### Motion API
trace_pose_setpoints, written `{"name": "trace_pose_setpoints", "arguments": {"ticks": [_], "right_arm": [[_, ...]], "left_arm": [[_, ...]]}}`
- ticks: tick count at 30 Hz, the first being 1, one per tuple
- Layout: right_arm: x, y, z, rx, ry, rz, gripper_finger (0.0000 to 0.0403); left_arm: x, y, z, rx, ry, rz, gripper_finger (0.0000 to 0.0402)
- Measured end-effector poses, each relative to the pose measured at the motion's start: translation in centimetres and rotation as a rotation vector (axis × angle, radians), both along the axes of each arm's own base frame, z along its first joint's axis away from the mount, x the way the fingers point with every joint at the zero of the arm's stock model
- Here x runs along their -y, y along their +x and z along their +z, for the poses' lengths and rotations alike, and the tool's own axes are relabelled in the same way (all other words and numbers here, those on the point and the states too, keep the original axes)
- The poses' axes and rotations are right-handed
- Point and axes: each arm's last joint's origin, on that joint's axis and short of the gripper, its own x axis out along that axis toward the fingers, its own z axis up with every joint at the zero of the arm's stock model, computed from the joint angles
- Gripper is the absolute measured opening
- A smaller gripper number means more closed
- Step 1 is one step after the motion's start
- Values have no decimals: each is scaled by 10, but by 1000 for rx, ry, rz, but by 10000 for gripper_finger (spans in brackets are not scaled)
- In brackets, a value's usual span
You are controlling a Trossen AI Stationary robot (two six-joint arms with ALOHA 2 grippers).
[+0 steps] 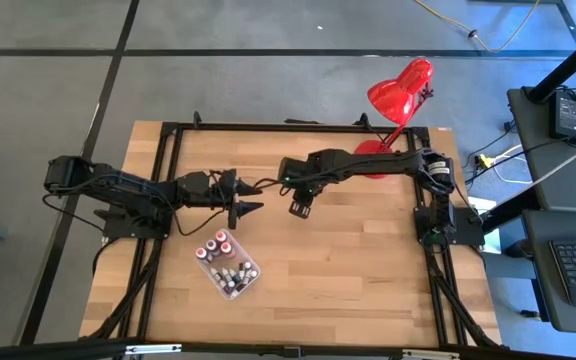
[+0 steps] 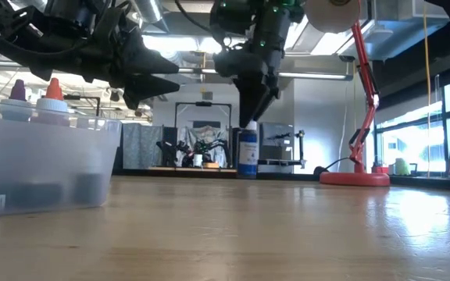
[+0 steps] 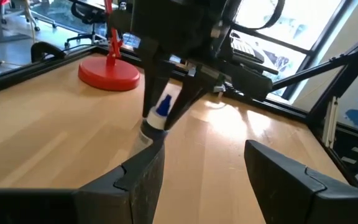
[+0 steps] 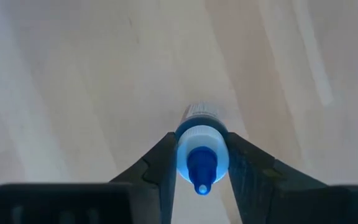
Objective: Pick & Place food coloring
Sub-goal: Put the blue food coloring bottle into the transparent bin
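Note:
My right gripper is shut on a small blue food coloring bottle over the middle of the table; in the right wrist view its blue tip and white collar sit between the fingers. My left gripper hangs open in the air just left of it, and its wrist view shows the bottle ahead of the open fingers. Several more bottles stand upright in the clear tray near the front left; their caps show above its wall. My right gripper pinches the bottle at its white collar, just below the blue tip, between the two fingers. The fingers come from above, pointing down. The bottle stands upright below them; whether its base touches the wood I cannot tell.
A red desk lamp stands at the far right of the table, with its base on the wood behind the right arm. A black frame runs around the tabletop. Bare wood lies right of the tray and along the near edge.

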Motion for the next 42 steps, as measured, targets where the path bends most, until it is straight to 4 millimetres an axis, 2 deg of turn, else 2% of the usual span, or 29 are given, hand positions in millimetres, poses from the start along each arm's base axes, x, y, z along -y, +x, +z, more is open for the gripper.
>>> {"name": "trace_pose_setpoints", "arguments": {"ticks": [8, 23, 25, 30, 34, 37, 42], "right_arm": [[-1, -3, -14, -11, 43, 20, 129], [3, -3, -14, -10, 46, 14, 213], [4, 0, -5, 15, 44, -7, 225], [0, 2, 43, 183, 12, 22, 237], [-12, -12, 72, 243, -36, 71, 238], [-20, -25, 91, 273, -103, 80, 238], [-31, -56, 105, 262, -186, 14, 238]], "left_arm": [[0, 0, 0, 2, -18, 2, 225], [0, 0, 0, -1, 39, -5, 282], [0, 0, 2, 20, 51, -5, 284], [0, 7, 13, 50, 62, -13, 285], [-2, 21, 32, -10, 159, -38, 285], [-4, 35, 54, -99, 218, -63, 285], [-12, 56, 76, -331, 212, -99, 285]]}}
